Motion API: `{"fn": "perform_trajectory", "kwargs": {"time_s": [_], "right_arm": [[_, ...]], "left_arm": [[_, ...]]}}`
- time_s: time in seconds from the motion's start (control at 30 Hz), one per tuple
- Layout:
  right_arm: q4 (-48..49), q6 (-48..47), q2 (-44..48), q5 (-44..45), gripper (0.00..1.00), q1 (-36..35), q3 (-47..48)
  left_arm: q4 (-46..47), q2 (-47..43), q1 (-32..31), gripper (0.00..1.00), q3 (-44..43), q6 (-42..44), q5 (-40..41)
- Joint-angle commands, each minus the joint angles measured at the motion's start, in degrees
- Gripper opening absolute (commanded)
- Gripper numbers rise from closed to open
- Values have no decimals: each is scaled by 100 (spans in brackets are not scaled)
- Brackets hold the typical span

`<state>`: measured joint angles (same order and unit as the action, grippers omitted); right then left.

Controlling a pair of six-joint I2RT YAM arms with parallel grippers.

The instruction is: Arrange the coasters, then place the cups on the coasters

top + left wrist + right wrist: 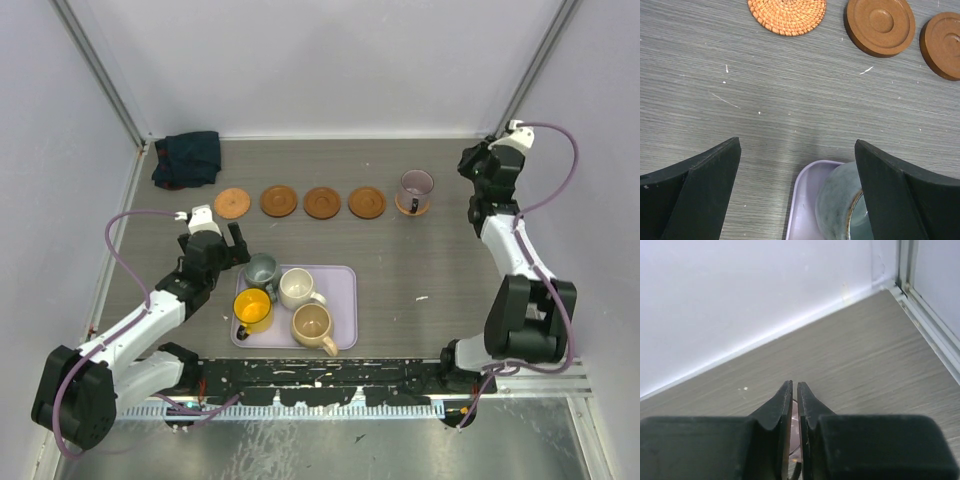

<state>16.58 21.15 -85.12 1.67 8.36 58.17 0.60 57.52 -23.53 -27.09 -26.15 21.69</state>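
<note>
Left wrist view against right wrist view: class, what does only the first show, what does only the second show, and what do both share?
Only the left wrist view: a woven coaster, two smooth brown coasters, the lavender tray's corner, the grey-green cup and the open left hand. Only the right wrist view: the white wall, the metal corner frame and the shut right hand. Both: the grey wood-grain table.

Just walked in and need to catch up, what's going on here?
Five coasters lie in a row; the purple-grey cup stands on the rightmost one. The other four cups sit on the lavender tray. The left gripper, open, hovers at the grey-green cup, keeping still. The right gripper is shut and empty near the back right corner.
</note>
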Motion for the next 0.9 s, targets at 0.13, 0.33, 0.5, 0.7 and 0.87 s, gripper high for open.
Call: {"fn": "perform_trajectory", "kwargs": {"time_s": [0.13,0.33,0.5,0.7,0.87], "right_arm": [[-1036,-58,1530,-352,26,-638,-403],[-2219,-68,2631,120,54,-2006,-963],[-3372,-208,3245,-449,71,-2698,-1049],[-4512,-509,3268,-2056,73,-3248,-949],[-4827,-563,3488,-2292,74,-3869,-1083]], "left_arm": [[375,-15,-20,98,-166,-117,-65],[326,104,-20,98,-219,-127,-76],[265,131,-19,98,-238,-164,-36],[176,113,-20,98,-282,-209,14],[-81,25,-25,98,-391,-189,100]]}}
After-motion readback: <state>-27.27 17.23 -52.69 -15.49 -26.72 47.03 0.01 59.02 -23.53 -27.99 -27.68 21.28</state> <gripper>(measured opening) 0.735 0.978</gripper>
